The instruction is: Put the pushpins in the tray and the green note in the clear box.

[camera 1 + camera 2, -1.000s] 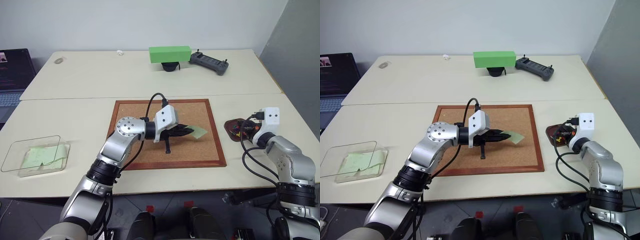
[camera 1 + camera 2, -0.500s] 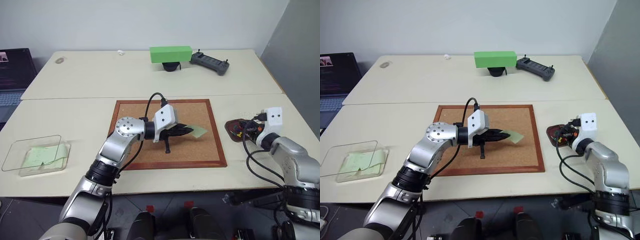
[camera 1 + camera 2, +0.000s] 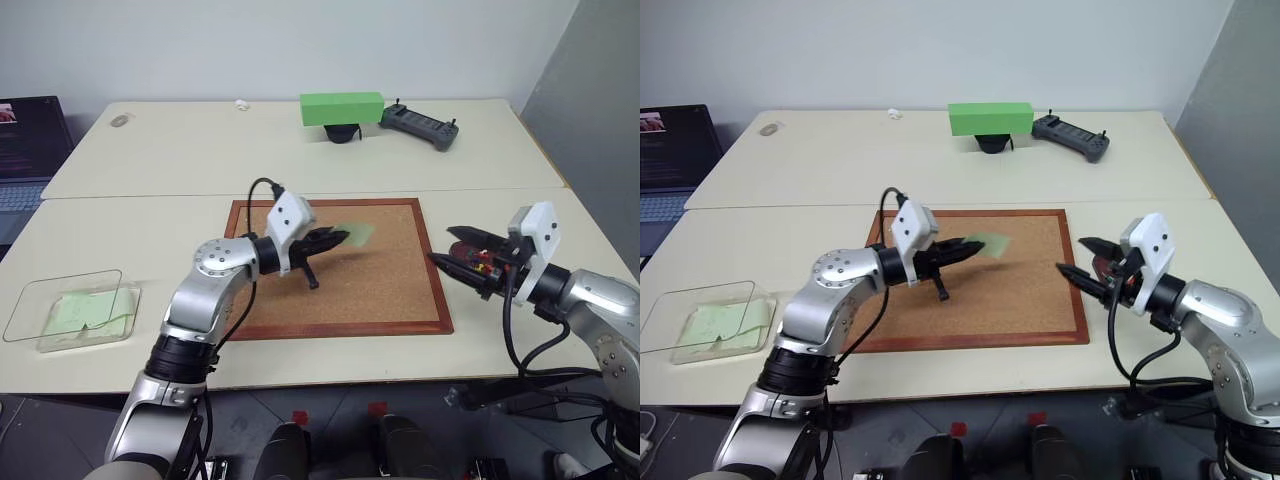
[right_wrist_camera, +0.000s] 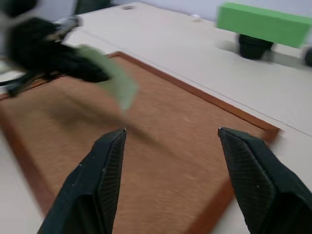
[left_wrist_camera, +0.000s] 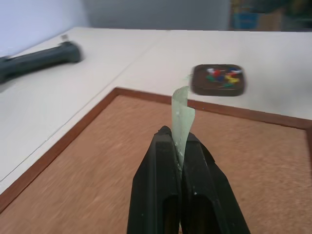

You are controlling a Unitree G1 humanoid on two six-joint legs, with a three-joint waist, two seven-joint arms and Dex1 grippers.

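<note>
My left gripper [image 3: 335, 240] is shut on the green note [image 3: 358, 234], a pale slip held in the air over the corkboard [image 3: 380, 290]. In the left wrist view the note [image 5: 182, 113] stands up from between the black fingers [image 5: 158, 161]. The maroon tray [image 5: 197, 83] holds several pushpins [image 5: 222, 77] and sits to the right of the board. My right gripper [image 3: 1075, 256] hovers open over the board's right edge, in front of the tray, with nothing between its fingers [image 4: 97, 180]. The clear box [image 3: 60, 285] sits at the near left of the table with pale green sheets inside.
A bright green block [image 3: 341, 108] and a black controller [image 3: 420, 127] lie at the far side of the table. A laptop [image 3: 25, 150] stands at the far left. Bare tabletop lies between the board and the clear box.
My left gripper has carried the note a little left and farther out over the board. My right gripper has drawn back from the tray, risen, swung left and opened.
</note>
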